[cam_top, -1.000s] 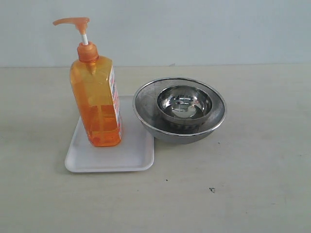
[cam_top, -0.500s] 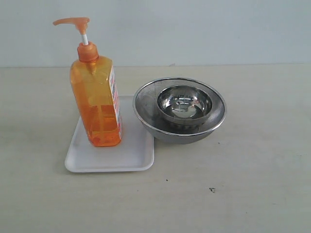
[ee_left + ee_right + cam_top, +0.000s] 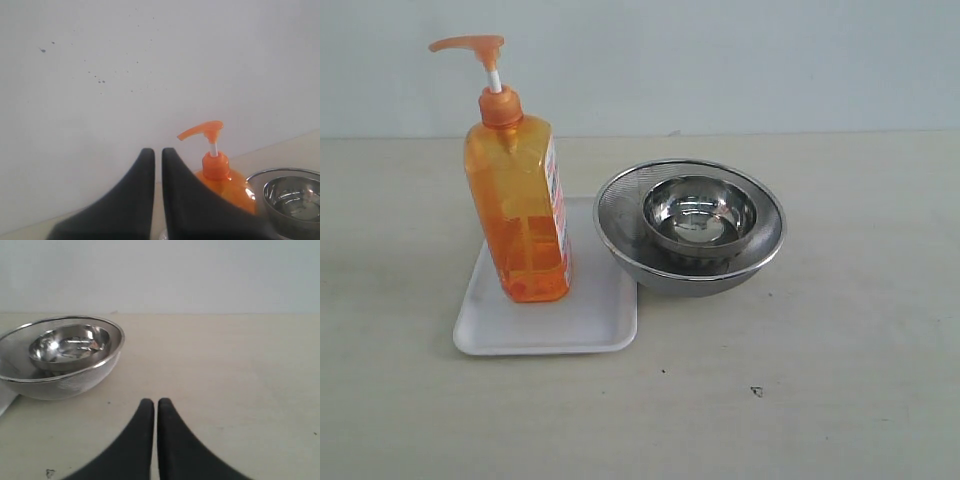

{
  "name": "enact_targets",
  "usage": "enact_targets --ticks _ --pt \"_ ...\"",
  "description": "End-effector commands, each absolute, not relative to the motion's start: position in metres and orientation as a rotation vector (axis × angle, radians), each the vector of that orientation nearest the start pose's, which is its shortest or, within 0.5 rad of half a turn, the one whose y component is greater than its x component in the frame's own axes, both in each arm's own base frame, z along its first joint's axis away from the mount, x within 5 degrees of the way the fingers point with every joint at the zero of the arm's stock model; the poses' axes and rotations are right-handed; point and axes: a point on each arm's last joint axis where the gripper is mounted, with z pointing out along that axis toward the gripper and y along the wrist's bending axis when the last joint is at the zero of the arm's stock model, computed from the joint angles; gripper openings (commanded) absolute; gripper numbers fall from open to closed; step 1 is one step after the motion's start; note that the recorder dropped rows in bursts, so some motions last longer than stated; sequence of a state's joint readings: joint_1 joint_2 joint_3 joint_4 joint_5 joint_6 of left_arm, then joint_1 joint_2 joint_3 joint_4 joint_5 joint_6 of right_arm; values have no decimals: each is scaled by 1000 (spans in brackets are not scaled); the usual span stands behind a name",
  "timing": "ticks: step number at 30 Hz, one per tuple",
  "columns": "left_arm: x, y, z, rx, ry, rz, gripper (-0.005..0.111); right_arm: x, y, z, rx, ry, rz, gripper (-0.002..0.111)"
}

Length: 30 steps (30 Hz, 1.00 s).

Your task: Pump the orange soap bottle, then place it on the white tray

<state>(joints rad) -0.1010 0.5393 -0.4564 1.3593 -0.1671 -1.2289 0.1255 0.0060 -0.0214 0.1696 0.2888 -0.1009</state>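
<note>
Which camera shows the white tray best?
Exterior view: the white tray shows nearly whole, orange soap bottle standing on it. Right wrist view catches one corner; left wrist view, nothing clear.

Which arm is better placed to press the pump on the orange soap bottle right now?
Left, probably. The orange soap bottle stands on the white tray on the scene's left, its pump just ahead of the left claw. The right claw faces bare table, right of the steel bowls.

The soap bottle [image 3: 518, 210] was translucent orange, with a white pump stem and a white-and-red printed label. The tray [image 3: 590, 325] was plain white, the two bowls [image 3: 700, 215] shiny silver, the table [image 3: 840, 350] pale beige.
</note>
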Motion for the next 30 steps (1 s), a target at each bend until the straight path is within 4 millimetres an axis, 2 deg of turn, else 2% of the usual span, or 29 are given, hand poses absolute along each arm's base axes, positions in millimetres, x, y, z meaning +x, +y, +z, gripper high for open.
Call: enact_targets --ticks 1,6,23,30 --pt "114 -26 327 283 1503 -114 5 55 6 190 31 1744 130 0" --pt "114 -26 327 283 1503 -114 5 54 2 185 115 1789 80 0" --pt "114 -26 327 283 1503 -114 5 53 5 182 82 1834 134 0" --pt "114 -26 327 283 1503 -114 5 53 5 182 122 1833 164 0"
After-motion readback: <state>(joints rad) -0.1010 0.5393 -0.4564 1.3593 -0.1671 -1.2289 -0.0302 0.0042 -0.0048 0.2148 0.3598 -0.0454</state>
